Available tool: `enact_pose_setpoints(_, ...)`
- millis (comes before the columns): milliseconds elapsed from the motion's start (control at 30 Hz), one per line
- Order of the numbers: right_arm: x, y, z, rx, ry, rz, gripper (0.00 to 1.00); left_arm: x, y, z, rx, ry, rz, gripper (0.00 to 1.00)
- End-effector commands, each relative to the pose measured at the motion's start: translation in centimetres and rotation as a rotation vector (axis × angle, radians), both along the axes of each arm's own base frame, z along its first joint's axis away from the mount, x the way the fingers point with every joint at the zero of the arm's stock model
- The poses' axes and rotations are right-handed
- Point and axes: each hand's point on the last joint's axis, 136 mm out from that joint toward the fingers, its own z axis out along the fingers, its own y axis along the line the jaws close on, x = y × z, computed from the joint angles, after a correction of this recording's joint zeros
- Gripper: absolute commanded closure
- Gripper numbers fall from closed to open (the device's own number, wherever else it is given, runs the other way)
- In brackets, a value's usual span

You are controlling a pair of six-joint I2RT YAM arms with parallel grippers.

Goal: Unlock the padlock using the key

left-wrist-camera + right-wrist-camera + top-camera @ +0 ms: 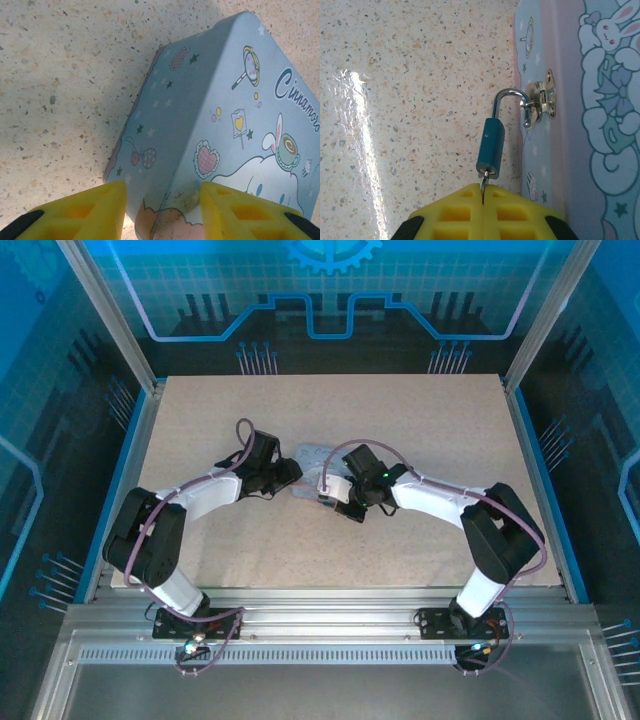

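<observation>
The padlock (pixel 490 147), small with a teal body, hangs by its silver shackle from the metal hasp (pixel 540 99) on the wall of the pale blue cartoon tin (pixel 600 150). The key (pixel 484 183) sticks into the keyhole on the padlock's underside. My right gripper (pixel 484 190) is shut on the key's other end, its yellow fingers (pixel 455 212) pressed together. In the left wrist view my left gripper (pixel 162 202) straddles a corner of the tin (pixel 200 100), one yellow finger (pixel 100 207) at each side. Whether they press on it I cannot tell.
In the top view the tin (pixel 312 454) lies at the middle of the speckled table (pixel 200 420). My left gripper (pixel 287 472) and right gripper (pixel 345 502) meet at it from either side. Metal frame rails border the table.
</observation>
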Motion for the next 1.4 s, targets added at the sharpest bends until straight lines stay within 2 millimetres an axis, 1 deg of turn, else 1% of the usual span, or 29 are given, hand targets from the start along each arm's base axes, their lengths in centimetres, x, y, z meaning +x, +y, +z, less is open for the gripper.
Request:
enact_pose_setpoints(0, -0.1, -0.7, 0.7, 0.002, -0.010, -0.023, 1.00, -0.1, 0.9, -1.3, 0.039, 0.029, -0.006, 0.58)
enact_pose_setpoints(100, -0.1, -0.6, 0.5, 0.008, -0.011, -0.017, 1.00, 0.0, 0.8, -1.1, 0.035, 0.017, -0.017, 0.58)
enact_pose_setpoints(167, 0.1, -0.5, 0.3, 0.006, -0.016, -0.007, 1.00, 0.1, 0.5, -0.9, 0.029, 0.006, -0.031, 0.56)
enact_pose_setpoints(333, 0.9, 0.5, 0.0, -0.011, -0.015, 0.043, 1.00, 0.5, -0.1, -0.7, 0.016, -0.001, -0.063, 0.56)
enact_pose_setpoints(500, 1.5, 2.5, 0.2, -0.026, -0.036, 0.112, 1.00, 0.5, -0.6, -0.7, -0.004, 0.002, -0.078, 0.57)
enact_pose_setpoints(600, 2.2, 3.7, 0.9, -0.002, -0.069, 0.122, 1.00, 0.5, -1.0, -0.7, -0.006, 0.001, -0.085, 0.57)
enact_pose_setpoints(667, 2.4, 4.2, 1.3, 0.012, -0.076, 0.122, 1.00, 0.4, -1.0, -0.7, -0.008, 0.005, -0.083, 0.57)
enact_pose_setpoints(733, 2.2, 4.4, 1.2, 0.007, -0.078, 0.136, 1.00, 0.3, -1.0, -0.7, -0.008, 0.004, -0.081, 0.57)
enact_pose_setpoints(800, 2.0, 4.3, 0.6, -0.013, -0.074, 0.148, 1.00, 0.2, -0.9, -0.6, 0.000, 0.002, -0.083, 0.57)
enact_pose_setpoints(900, 1.9, 3.6, -0.1, -0.046, -0.079, 0.152, 1.00, 0.2, -0.6, -0.5, 0.022, 0.002, -0.087, 0.57)
enact_pose_setpoints(967, 1.9, 3.3, 0.2, -0.032, -0.074, 0.136, 1.00, 0.2, -0.5, -0.3, 0.026, -0.005, -0.087, 0.57)
enact_pose_setpoints(1033, 1.9, 3.6, 0.8, -0.013, -0.081, 0.127, 1.00, 0.2, -0.5, -0.3, 0.023, -0.005, -0.084, 0.57)
enact_pose_setpoints(1167, 1.3, 4.0, 2.0, 0.010, -0.107, 0.114, 1.00, 0.1, -0.5, 0.9, 0.005, -0.031, -0.077, 0.51)
enact_pose_setpoints(1233, 1.1, 3.9, 2.7, 0.020, -0.113, 0.097, 1.00, 0.0, -0.3, 1.8, 0.004, -0.049, -0.071, 0.45)
enact_pose_setpoints(1300, 0.7, 3.8, 3.4, 0.035, -0.127, 0.084, 1.00, 0.0, -0.1, 3.0, 0.001, -0.075, -0.068, 0.40)
enact_pose_setpoints(1367, 0.2, 3.5, 4.2, 0.053, -0.143, 0.069, 1.00, -0.1, 0.3, 4.8, -0.004, -0.113, -0.062, 0.33)
